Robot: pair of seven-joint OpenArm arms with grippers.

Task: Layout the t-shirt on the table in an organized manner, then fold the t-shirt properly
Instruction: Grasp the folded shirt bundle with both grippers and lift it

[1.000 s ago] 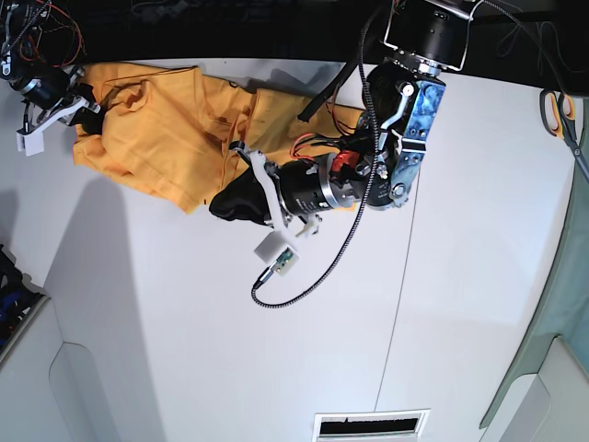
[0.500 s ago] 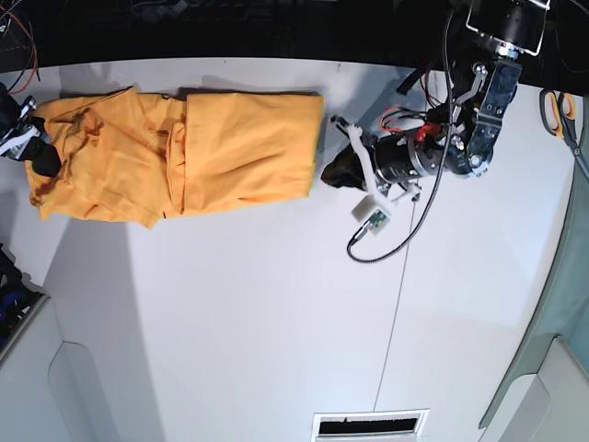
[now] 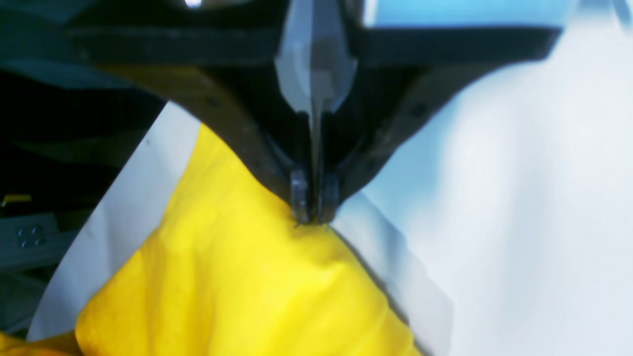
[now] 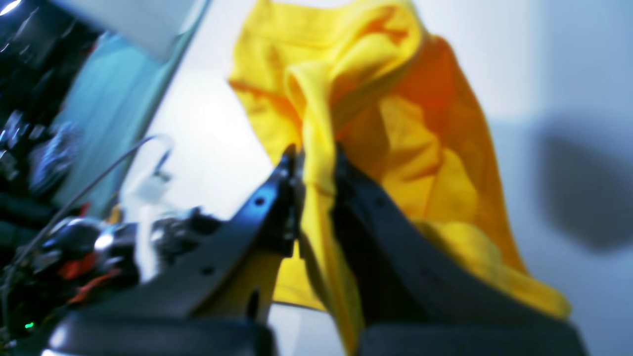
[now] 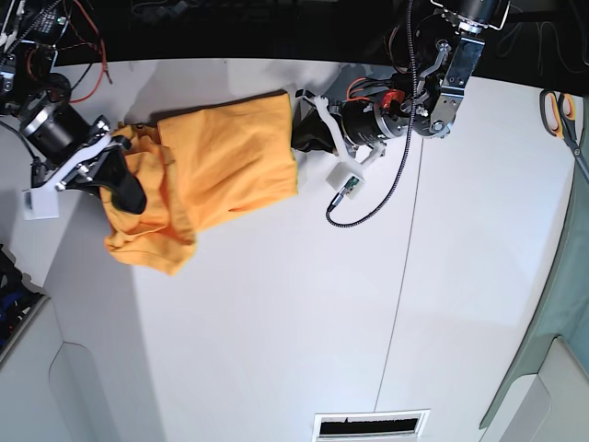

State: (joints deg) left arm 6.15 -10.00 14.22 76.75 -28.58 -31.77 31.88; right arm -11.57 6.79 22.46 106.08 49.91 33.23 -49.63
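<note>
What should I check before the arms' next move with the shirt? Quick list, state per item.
1. Left gripper shut on the t-shirt edge: ok, fabric pinched at the tips in the left wrist view.
2. Right gripper shut on the t-shirt: ok, a fold of cloth runs between its fingers.
3. Shirt spread flat: not ok, bunched and creased on the right gripper's side.
4. Shirt fully on the table: not ok, partly lifted by the grippers.
5. Cable looping beside the left wrist clear of the cloth: ok, it lies apart from it.
6. Which shirt parts are held: cannot tell.
</note>
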